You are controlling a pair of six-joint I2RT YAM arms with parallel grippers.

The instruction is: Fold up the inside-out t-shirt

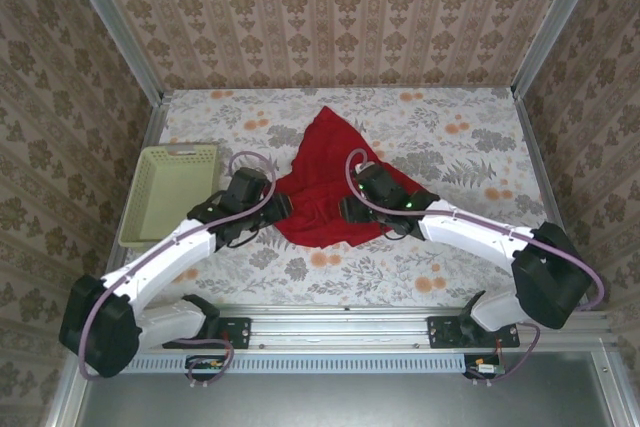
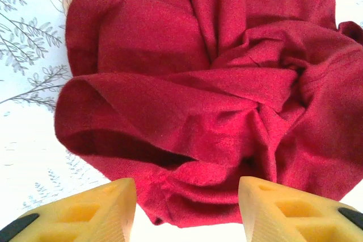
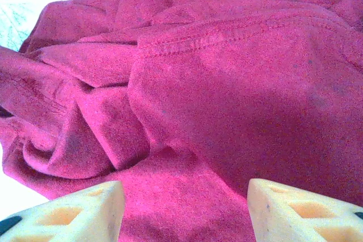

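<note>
— Two grippers are sitting at the red t-shirt [image 1: 322,182], which is lying crumpled at the centre of the overhead frame on the flowered table [image 1: 450,267].
— We are seeing the left gripper [image 2: 187,191] standing open at the heap's lower-left edge, nothing between its fingers.
— We are logging the right gripper [image 3: 184,188] open too, jaws sitting apart over a stitched hem, lower right.

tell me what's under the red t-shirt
The red t-shirt lies crumpled on the flowered table, which shows around it. Whatever sits beneath the bunched folds is covered, so I can't tell if anything else is there.
</note>
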